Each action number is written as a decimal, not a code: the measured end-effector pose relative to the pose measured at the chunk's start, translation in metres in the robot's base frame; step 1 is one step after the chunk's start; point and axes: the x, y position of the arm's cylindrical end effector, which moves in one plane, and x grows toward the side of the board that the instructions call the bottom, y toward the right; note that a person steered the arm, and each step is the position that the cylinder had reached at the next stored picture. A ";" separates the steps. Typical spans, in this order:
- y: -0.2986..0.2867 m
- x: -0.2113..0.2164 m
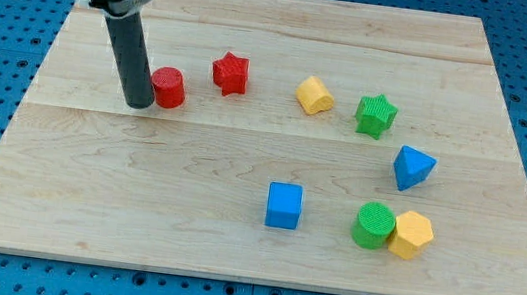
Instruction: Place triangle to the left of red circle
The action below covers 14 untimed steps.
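The scene is being read from the view's left, with the red circle taken as the landmark. No pincer is being carried by this arm, so nothing is being opened, closed or held; only a dark rod is being used, and my tip is being pressed against the board just left of the red circle, touching it or all but touching it. The spot meant for the triangle is therefore being occupied by the rod itself. Just right of the red circle and slightly toward the view's top, a red star is lying. Further right of the circle a yellow block of rounded shape and a green star are sitting. Right of the circle and well toward the view's bottom, a blue cube is resting, and beyond it a green cylinder is touching a yellow hexagon. The blue triangle is lying far to the right of the red circle, well apart from it and from my tip, below the green star. The task is judged as hardly being begun: the triangle is not being touched, and its whole trip across the wooden board to the circle's left side is being left to do.
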 end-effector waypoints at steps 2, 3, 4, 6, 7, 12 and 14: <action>0.085 -0.020; 0.112 0.019; 0.220 0.032; 0.379 0.025; 0.404 0.081; 0.238 0.032; 0.141 0.075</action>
